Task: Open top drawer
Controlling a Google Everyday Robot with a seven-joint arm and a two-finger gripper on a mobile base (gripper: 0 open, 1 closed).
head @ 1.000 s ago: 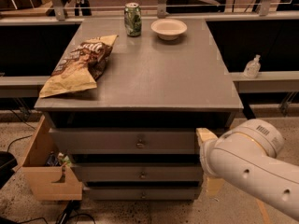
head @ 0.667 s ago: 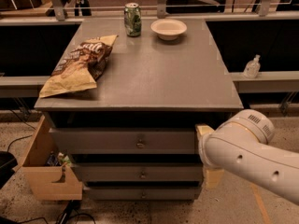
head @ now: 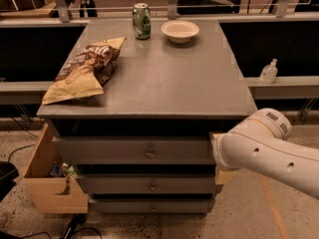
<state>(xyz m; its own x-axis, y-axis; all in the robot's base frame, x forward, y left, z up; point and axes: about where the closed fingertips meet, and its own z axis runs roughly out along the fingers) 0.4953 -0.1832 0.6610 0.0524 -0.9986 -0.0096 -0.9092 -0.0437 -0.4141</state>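
The top drawer (head: 114, 150) is the wide grey front just under the cabinet top, with a small round metal knob (head: 149, 154) at its centre. A dark gap shows above it, and its front sits about level with the cabinet face. My white arm (head: 264, 151) comes in from the lower right. Its rounded end lies at the drawer's right end. My gripper is mostly hidden behind the arm, but its pale fingers partly show.
Two shorter grey drawer fronts (head: 149, 185) sit below. A pale wooden box (head: 47, 193) with small items juts out at the lower left. On the cabinet top (head: 164, 78) lie a chip bag (head: 84, 68), a green can (head: 141, 21) and a white bowl (head: 180, 31). A sanitiser bottle (head: 269, 71) stands on the right ledge.
My arm has shifted a little to the left and up, so its rounded end now lies closer to the top drawer's right end. The drawers have not moved.
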